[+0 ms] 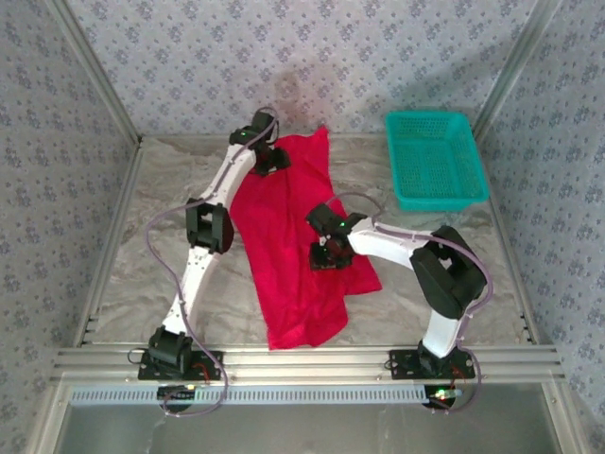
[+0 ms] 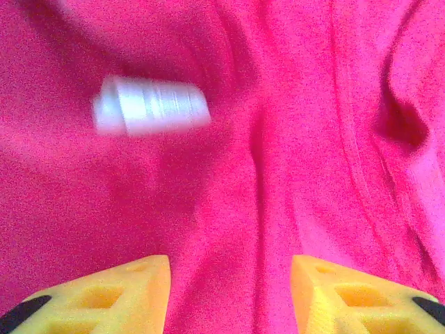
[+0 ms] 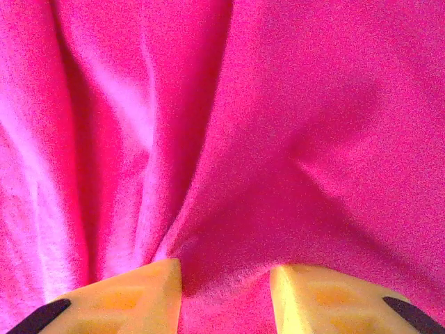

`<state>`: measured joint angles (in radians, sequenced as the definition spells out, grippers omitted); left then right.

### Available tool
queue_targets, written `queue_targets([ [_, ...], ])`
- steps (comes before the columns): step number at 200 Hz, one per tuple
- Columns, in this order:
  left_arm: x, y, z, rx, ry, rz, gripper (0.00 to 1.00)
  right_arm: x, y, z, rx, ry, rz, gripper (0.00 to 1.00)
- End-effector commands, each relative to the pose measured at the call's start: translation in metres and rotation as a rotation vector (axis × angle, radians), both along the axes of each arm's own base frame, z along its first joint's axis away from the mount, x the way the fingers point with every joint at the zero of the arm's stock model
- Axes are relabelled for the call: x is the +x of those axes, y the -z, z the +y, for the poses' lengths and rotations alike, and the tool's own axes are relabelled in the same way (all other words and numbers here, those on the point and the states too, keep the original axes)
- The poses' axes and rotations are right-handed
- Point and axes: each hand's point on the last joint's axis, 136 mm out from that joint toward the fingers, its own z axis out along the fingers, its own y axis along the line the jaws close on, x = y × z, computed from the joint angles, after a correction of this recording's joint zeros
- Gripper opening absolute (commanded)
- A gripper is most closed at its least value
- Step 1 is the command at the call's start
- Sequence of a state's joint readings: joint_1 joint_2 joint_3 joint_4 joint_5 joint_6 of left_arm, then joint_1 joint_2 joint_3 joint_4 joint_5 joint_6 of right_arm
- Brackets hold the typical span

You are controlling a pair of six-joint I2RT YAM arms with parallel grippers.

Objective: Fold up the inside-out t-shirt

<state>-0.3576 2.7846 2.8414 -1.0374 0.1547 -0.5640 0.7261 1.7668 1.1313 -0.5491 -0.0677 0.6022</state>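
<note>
While the bright red soft cloth t-shirt [image 1: 284, 255] lies rumpled on the pale marbled counter [image 1: 132, 265], the left pincer [image 2: 229, 285] sits at its far end, jaws apart, near the small white tag [image 2: 151, 106]. The right pincer [image 3: 226, 285] straddles puckered folds; whether it grips, I cannot tell.

A teal plastic mesh basket [image 1: 436, 158] stood in the far right corner of the grey marbled worktop [image 1: 142, 274], slightly askew to its edges. An aluminium rail [image 1: 312, 359] ran along the worktop's near edge, and flower-patterned wallpaper [image 1: 378, 57] covered the surrounding walls.
</note>
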Motion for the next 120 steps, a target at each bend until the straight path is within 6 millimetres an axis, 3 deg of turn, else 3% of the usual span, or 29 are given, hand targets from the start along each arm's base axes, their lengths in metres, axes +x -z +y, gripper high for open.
queue_targets([
  [1, -0.030, -0.036, 0.040, 0.059, 0.004, 0.086, 0.49, 0.051, -0.025, -0.023, -0.022, 0.082, -0.097, 0.41],
  [33, -0.060, -0.032, 0.082, 0.116, -0.065, 0.111, 0.49, 0.090, -0.003, -0.027, -0.016, 0.095, -0.054, 0.39],
  [51, -0.078, -0.020, 0.094, 0.089, -0.099, 0.114, 0.49, 0.101, 0.016, -0.031, -0.033, 0.101, -0.011, 0.39],
  [59, -0.089, -0.006, 0.100, 0.089, -0.107, 0.142, 0.49, 0.105, 0.022, -0.034, -0.038, 0.109, 0.001, 0.39],
  [90, -0.096, 0.036, 0.114, 0.089, -0.128, 0.233, 0.48, 0.091, 0.040, -0.069, -0.102, 0.155, 0.071, 0.38],
  [112, -0.082, 0.058, 0.124, 0.095, -0.148, 0.275, 0.47, 0.074, 0.035, -0.093, -0.161, 0.176, 0.066, 0.38],
  [120, -0.070, 0.055, 0.130, 0.103, -0.160, 0.268, 0.47, 0.068, 0.029, -0.103, -0.192, 0.182, 0.053, 0.39],
])
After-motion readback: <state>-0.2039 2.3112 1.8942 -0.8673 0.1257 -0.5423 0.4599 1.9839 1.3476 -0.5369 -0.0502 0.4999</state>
